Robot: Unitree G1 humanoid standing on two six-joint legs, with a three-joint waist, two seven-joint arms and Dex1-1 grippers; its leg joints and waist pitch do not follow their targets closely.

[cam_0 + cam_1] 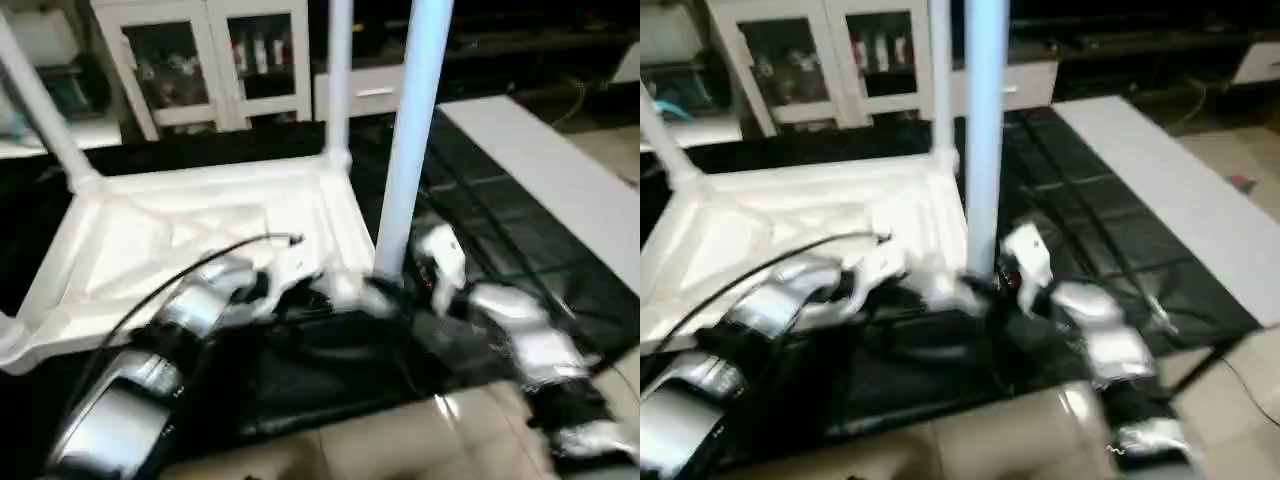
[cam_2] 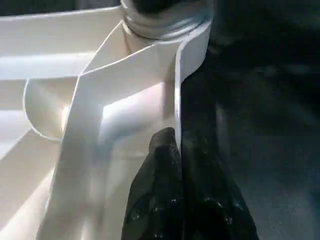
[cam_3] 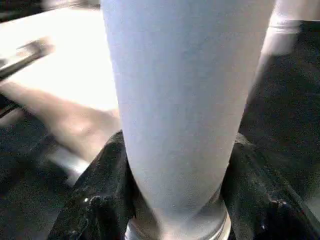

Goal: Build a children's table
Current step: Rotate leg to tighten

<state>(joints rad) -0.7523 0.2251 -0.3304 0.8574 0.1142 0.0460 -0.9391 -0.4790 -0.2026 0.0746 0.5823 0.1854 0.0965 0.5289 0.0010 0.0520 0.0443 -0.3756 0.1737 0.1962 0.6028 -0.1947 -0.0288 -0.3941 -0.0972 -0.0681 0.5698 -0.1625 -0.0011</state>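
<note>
The white plastic rectangular table top (image 1: 190, 250) lies upside down, ribbed underside up, on the black-draped bench (image 1: 480, 200), toward its left and middle. Three long white tubular legs already stand upright in its corner sockets: one at the far left corner (image 1: 40, 110), one at the far right corner (image 1: 339, 80) and one at the near left corner. A fourth white tubular leg (image 1: 410, 140) stands upright at the near right corner of the top, closest to the robot. The right end effector (image 3: 175, 200) is grasping this fourth leg low down, one black finger (image 3: 100, 200) pressed to each side of the tube just above its ringed lower end. The left end effector (image 2: 181, 200) is clenched on the thin side wall of the table top at that same near right corner, its two black fingers closed against either face of the white rim, just beside the round socket (image 2: 165, 20). A white glass-door cabinet (image 1: 215, 60) stands beyond the bench.
</note>
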